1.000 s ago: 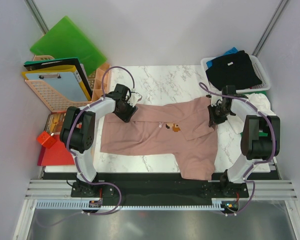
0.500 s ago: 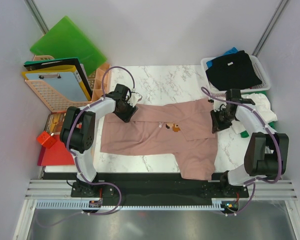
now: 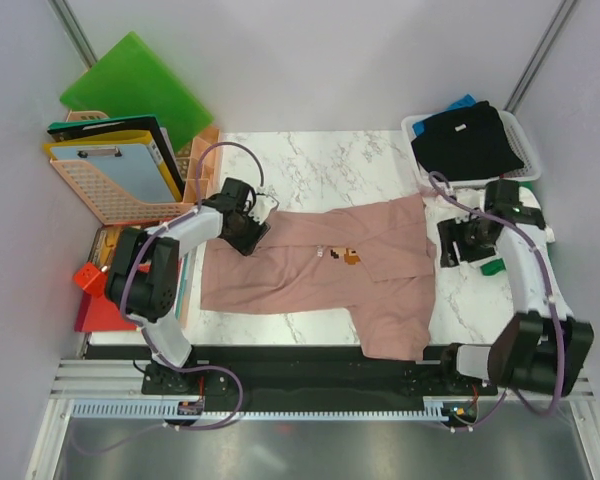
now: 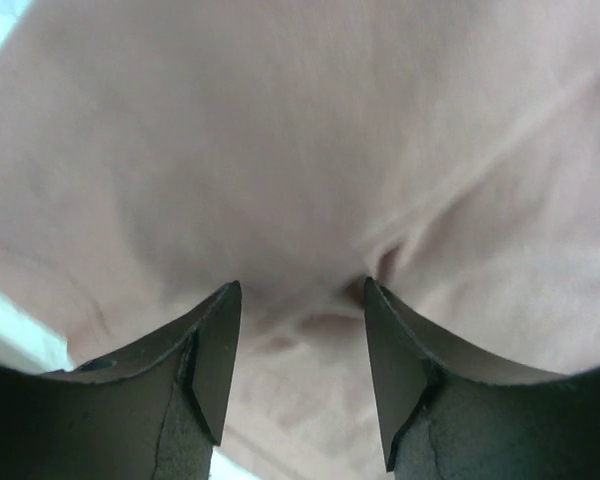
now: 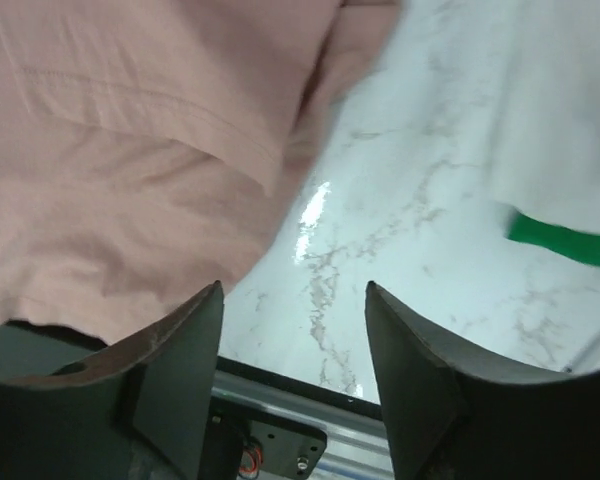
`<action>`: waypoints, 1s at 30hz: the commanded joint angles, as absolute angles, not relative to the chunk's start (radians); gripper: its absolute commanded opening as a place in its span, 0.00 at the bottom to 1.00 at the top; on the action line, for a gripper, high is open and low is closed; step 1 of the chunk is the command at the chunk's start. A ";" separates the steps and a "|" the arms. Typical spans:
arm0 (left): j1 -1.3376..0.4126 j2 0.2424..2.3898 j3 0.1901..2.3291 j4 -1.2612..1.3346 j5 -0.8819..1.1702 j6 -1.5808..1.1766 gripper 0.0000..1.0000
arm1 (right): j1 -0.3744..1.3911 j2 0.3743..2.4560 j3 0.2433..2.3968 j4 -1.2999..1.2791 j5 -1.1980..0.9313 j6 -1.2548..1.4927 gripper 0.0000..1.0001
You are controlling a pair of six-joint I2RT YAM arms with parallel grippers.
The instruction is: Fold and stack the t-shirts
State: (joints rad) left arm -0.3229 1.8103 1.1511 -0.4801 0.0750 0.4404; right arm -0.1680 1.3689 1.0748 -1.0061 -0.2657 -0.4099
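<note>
While pink t-shirt [image 3: 310, 272] lies spread | left end effector [image 4: 300, 288] parted on it | right end effector [image 5: 293, 290] parted, near white shirt [image 5: 570, 90]

pink t-shirt [image 4: 300, 150]: is filling the left wrist view out of focus, its edges running past the frame.
chest print [image 3: 346, 256]: is showing too small from above to make out.
blue t-shirt [image 3: 464, 102]: is peeking out from under the black t-shirt [image 3: 470, 140], mostly hidden.
white t-shirt [image 5: 570, 110]: is running off the right wrist view's right edge.

A white marble-patterned counter [image 3: 330, 160] sits between plain pale walls [image 3: 330, 60]; a metal rail [image 3: 90, 378] runs along its near edge.
</note>
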 commanded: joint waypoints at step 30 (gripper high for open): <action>-0.161 0.469 0.759 -0.604 0.089 0.526 1.00 | -0.222 0.839 0.991 -0.848 -0.436 -0.334 0.98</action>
State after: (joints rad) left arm -0.1635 0.4618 0.6872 -0.3756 -0.1207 0.5552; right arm -0.2199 0.7811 0.9421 -0.7582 -0.4030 -0.2958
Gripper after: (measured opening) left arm 0.995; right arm 0.982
